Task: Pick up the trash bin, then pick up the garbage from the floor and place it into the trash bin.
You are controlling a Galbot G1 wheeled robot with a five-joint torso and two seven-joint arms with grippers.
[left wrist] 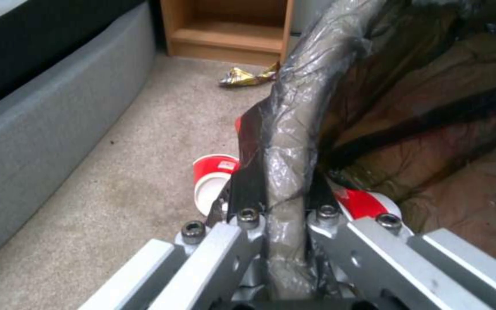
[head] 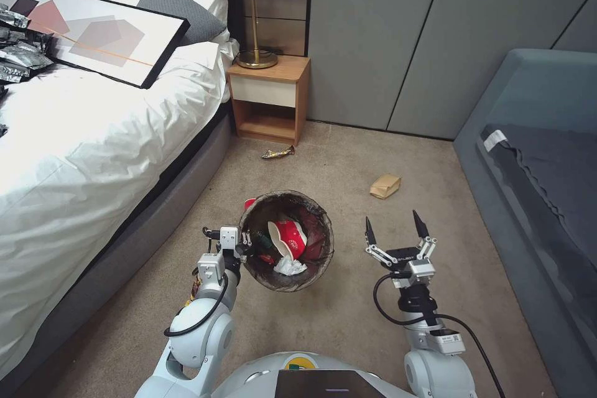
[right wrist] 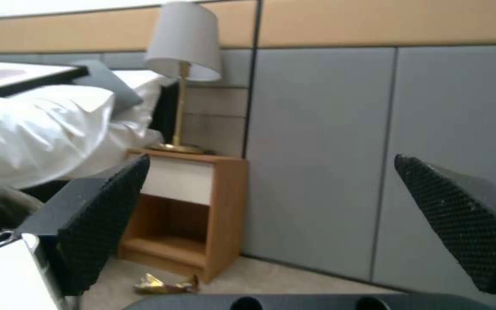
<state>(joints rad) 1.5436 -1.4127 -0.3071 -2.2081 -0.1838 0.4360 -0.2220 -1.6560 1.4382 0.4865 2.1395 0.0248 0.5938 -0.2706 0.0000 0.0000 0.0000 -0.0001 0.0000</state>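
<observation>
My left gripper (head: 245, 244) is shut on the near left rim of the trash bin (head: 321, 224), holding it above the carpet. The left wrist view shows its fingers (left wrist: 249, 172) clamped over the bag-covered rim (left wrist: 294, 107). Inside the bin lie a red-and-white cup (head: 290, 237) and a crumpled tissue (head: 290, 267). Garbage on the floor: a red cup (left wrist: 213, 178) just beyond the bin, a gold wrapper (head: 278, 152) by the nightstand, and a brown cardboard piece (head: 385, 186). My right gripper (head: 396, 229) hangs open and empty to the right of the bin.
The bed (head: 93, 155) with its grey base runs along the left. A wooden nightstand (head: 268, 99) with a lamp (head: 252, 6) stands at the back wall. A grey sofa (head: 535, 155) borders the right. Open carpet lies between them.
</observation>
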